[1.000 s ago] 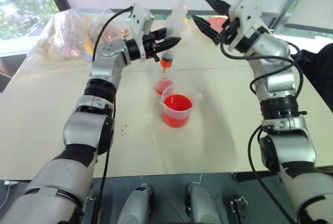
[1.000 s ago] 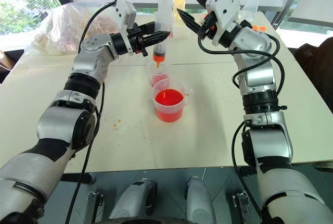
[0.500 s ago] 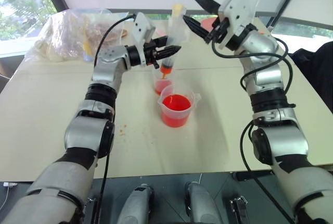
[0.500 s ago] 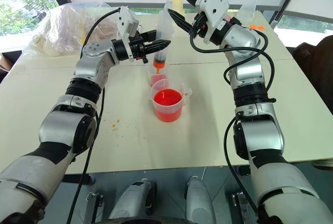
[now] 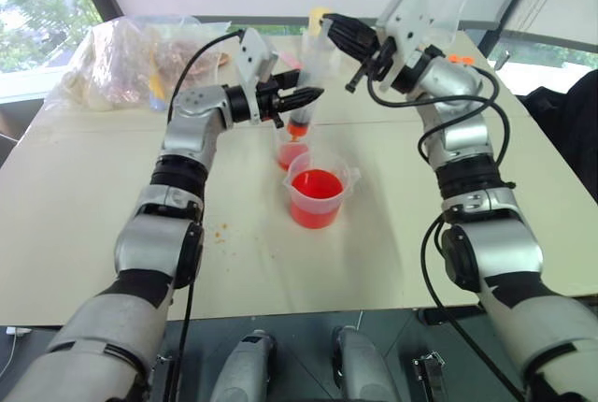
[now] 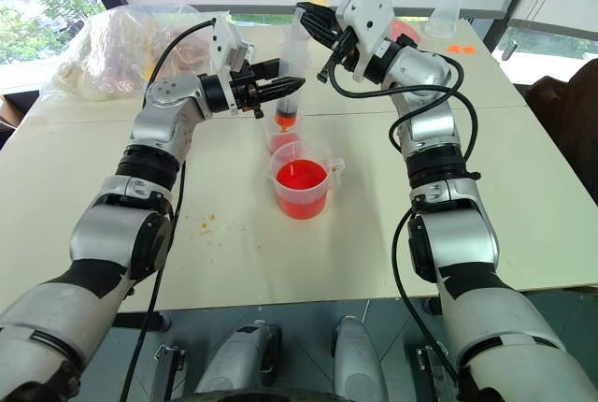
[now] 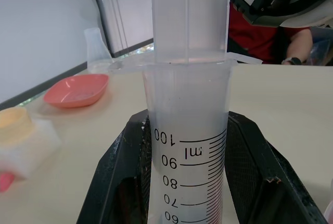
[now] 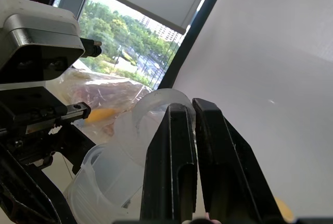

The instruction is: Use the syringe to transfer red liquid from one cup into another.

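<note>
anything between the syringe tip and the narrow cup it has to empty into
Nothing visible. The left claw holds the large clear plastic syringe upright, its orange tip right above the open mouth of the narrow clear plastic cup. The wider lipped beaker of red liquid sits nearer, beside that path.

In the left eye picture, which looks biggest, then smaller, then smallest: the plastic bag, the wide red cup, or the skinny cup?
1. Plastic bag, biggest though farther back.
2. Wide cup.
3. Narrow cup, smallest; it's partly hidden behind the wide cup, so slightly unsure.
</note>
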